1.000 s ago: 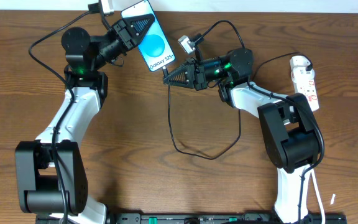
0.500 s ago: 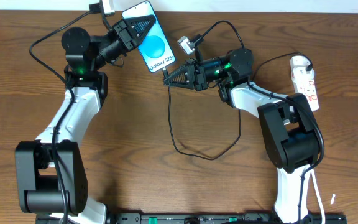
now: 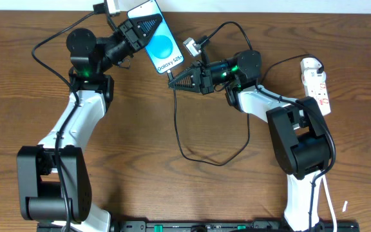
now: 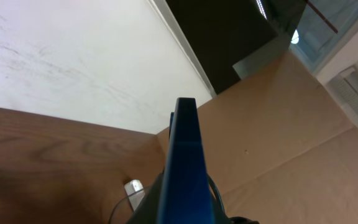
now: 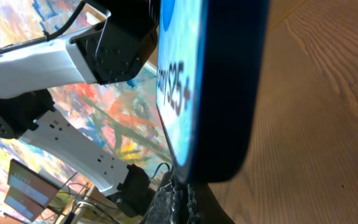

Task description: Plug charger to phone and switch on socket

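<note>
A brown wooden tabletop point(image 3: 172, 193) with a clear lengthwise grain filled nearly the whole overhead view, evenly lit and without hard shadows. Along its far edge ran a narrow strip of white wall point(image 3: 269, 5). From the left wrist view, that wall point(image 4: 55, 56) was pale, marked with faint grey scuffs, and ended at a light trim beside a dark opening point(image 4: 229, 37). Below and to the right of it stood plain tan panels point(image 4: 278, 124), perhaps cardboard, and a bluish glass pane point(image 4: 334, 25) crossed by a thin red line showed in the upper corner. The right wrist view showed a brightly coloured, painted-looking backdrop point(image 5: 114, 134) and a small screen point(image 5: 30, 183) low on the left.
</note>
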